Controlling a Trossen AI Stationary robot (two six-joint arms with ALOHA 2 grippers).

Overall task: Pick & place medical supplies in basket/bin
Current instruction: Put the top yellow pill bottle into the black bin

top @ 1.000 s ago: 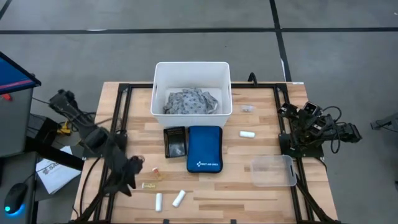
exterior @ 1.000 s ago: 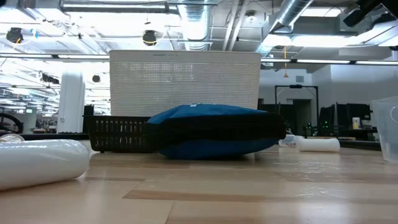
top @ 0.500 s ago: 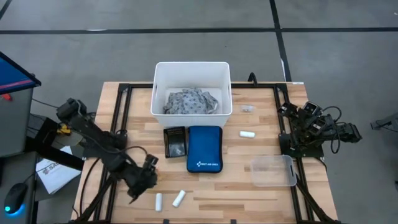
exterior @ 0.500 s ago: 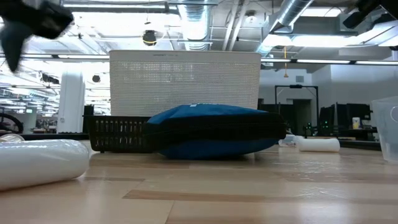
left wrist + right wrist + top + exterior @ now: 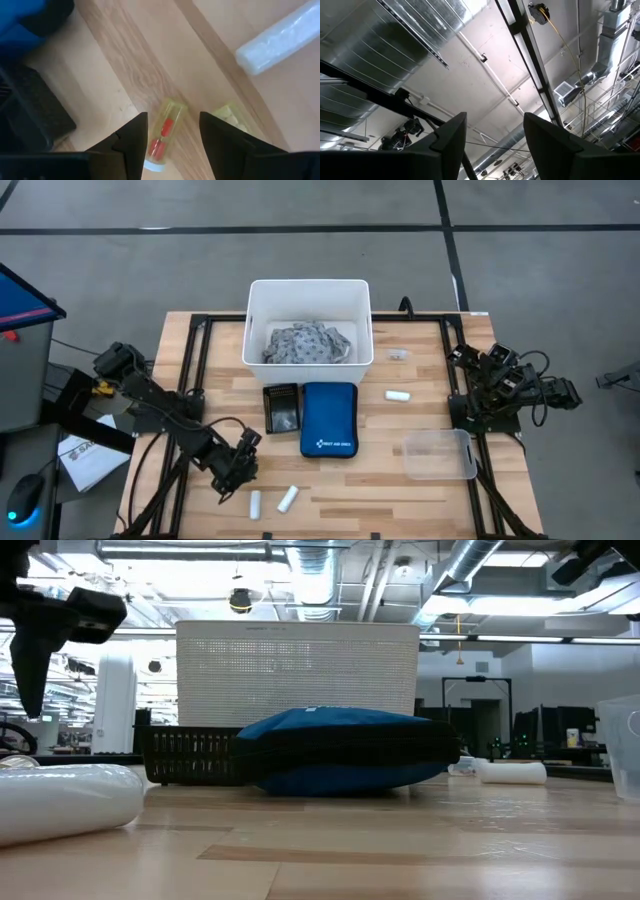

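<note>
Here the cloth (image 5: 309,344) is lying crumpled inside the white bin (image 5: 256,330) at the table's 12 o'clock. Two white rolls (image 5: 287,499) are lying side by side near 6 o'clock, w/ a third roll (image 5: 398,395) sitting apart at approx 3 o'clock of the blue pouch (image 5: 329,418). In the left wrist view a small clear vial (image 5: 164,134) w/ red inside is lying flat on the wood, a tan piece (image 5: 227,116) just beside it & a roll (image 5: 280,41) farther off.

The left gripper (image 5: 238,463) is hovering over the table at approx 7 o'clock, its fingers (image 5: 131,139) spread apart w/ nothing between them; the vial is showing in the gap, not touched. A black tray (image 5: 281,408) is sitting just at 9 o'clock of the pouch, a clear tub (image 5: 439,455) at approx 4 o'clock.

The right gripper (image 5: 498,390) is resting at the table's 3 o'clock edge, pointing up at the ceiling, fingers (image 5: 451,140) apart & holding nothing.
</note>
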